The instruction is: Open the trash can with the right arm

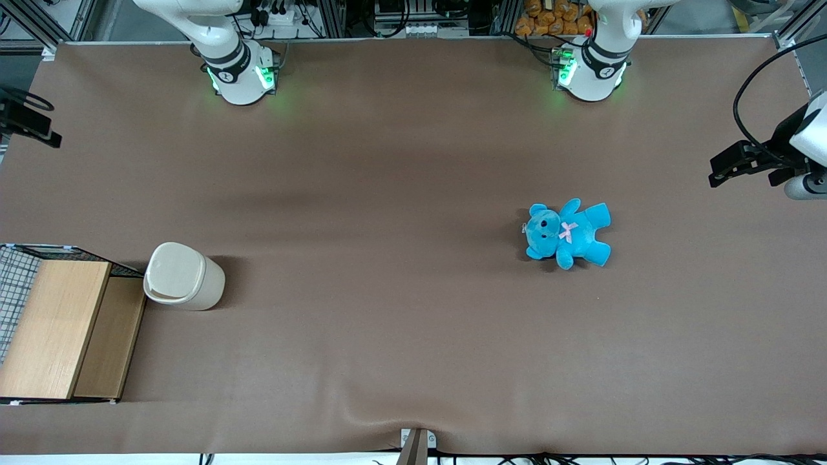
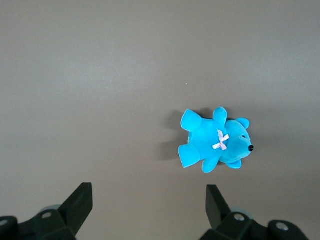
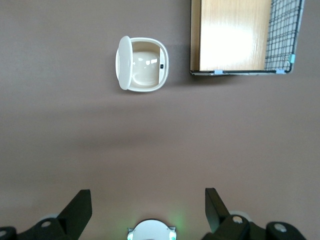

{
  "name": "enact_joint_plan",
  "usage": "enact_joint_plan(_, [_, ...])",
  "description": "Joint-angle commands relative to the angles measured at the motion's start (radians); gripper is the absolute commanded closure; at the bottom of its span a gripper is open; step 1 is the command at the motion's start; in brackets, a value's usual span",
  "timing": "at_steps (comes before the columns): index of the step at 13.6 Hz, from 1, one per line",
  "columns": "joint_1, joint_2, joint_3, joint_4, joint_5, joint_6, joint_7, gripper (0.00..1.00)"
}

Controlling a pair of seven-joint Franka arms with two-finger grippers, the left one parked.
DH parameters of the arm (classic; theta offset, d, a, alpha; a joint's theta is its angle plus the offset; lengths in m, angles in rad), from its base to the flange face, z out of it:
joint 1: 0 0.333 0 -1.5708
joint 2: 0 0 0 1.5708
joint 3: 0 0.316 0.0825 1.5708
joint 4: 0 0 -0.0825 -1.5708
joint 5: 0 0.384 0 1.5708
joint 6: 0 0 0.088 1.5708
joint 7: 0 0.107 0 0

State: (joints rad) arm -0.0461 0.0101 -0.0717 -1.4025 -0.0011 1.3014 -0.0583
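The right arm's gripper (image 3: pixel 147 192) is hovering high over the table (image 1: pixel 387 161), farther from the front camera than the trash can (image 1: pixel 184 276) and well apart from it. Its fingers are spreading wide and gripping nothing, probably readying for the lid. One trash can is standing just beside one wooden box (image 1: pixel 55 326). One blue teddy bear (image 1: pixel 567 232) is lying toward the parked arm's end.

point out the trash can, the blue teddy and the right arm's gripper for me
trash can (image 1: pixel 184 276), front view, on its pale lid.
blue teddy (image 1: pixel 568 234), front view, on its chest bow.
gripper (image 3: pixel 148 212), right wrist view, midway between its spread fingers, high above the table.
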Motion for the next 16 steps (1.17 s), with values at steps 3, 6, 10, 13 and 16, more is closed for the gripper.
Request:
enact_joint_plan(3, [-0.012,0.008,0.012,0.062,0.004,-0.043,0.026,0.0])
enact_joint_plan(6, [-0.009,0.008,0.015,0.065,0.007,-0.044,0.031,0.0])
enact_joint_plan(10, [-0.011,0.008,0.013,0.065,0.03,-0.011,0.035,0.0])
enact_joint_plan(13, [-0.011,0.008,0.013,0.063,0.035,-0.005,0.034,0.0])
enact_joint_plan(16, [-0.011,0.007,0.012,0.063,0.035,-0.008,0.034,0.0])
